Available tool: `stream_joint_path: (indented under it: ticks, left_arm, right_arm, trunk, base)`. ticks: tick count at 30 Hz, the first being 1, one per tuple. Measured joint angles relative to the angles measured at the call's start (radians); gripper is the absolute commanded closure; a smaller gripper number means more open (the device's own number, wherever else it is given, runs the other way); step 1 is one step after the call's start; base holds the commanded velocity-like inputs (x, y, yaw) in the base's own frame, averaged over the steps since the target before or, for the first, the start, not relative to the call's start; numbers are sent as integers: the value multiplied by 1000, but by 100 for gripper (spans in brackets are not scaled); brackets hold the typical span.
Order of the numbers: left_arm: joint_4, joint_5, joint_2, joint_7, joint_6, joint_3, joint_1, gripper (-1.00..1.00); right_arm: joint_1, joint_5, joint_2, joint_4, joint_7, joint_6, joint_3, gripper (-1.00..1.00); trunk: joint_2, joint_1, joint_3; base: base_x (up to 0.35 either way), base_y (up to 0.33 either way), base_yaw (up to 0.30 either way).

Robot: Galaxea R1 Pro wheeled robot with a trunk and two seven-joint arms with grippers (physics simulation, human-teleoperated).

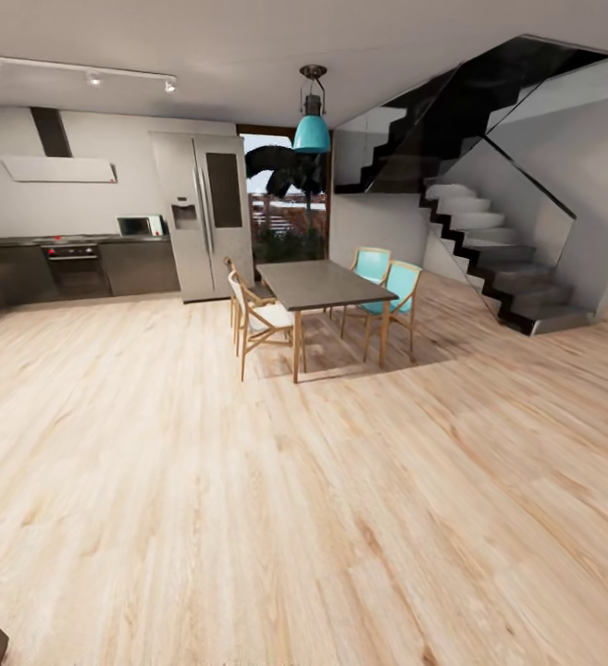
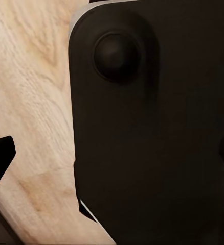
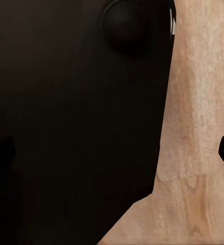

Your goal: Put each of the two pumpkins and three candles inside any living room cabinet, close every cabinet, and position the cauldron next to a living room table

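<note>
Robot in transit. Wood floor (image 1: 248, 518) bare close in. Both wrist views: dark robot body (image 2: 153, 132) over floorboards; jaws' opening cannot be told. Mid-room, dining table (image 1: 320, 282) with chairs (image 1: 259, 319). Beyond, fridge (image 1: 202, 213), staircase (image 1: 498, 250). Pumpkins, candles, cauldron, cabinet lie elsewhere; bearing unknown, probably needs turning.

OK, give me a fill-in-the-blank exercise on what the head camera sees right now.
1. The dining table has ___ chairs around it.
2. The pendant lamp hanging above the table has a ___ shade.
3. The staircase rises on the ___ side of the head view.
4. The steel refrigerator stands beside the kitchen counter; the floor is made of ___.

Missing words: four; turquoise; right; wood
</note>
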Motion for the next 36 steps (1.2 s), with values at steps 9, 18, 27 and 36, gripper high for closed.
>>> stream_joint_path:
  ticks: [9, 18, 27, 36]
  left_arm:
    - [1, 5, 0, 0, 1, 5, 0, -100]
    - [1, 8, 2, -2, 1, 10, 0, -100]
    - [0, 16, 4, -1, 1, 5, 0, -100]
    - [1, 13, 13, 0, 1, 4, 0, -100]
  right_arm:
    - [0, 0, 0, 0, 0, 0, 0, -100]
    - [0, 0, 0, 0, 1, 0, 0, -100]
    - [0, 0, 0, 0, 1, 0, 3, -100]
    - [0, 0, 0, 0, 1, -1, 19, -100]
  trunk:
    - [0, 0, -6]
    - [0, 0, -13]
    - [0, 0, -19]
    - [0, 0, -25]
  base:
    - [0, 0, 237]
    - [0, 0, 237]
    - [0, 0, 237]
    - [0, 0, 237]
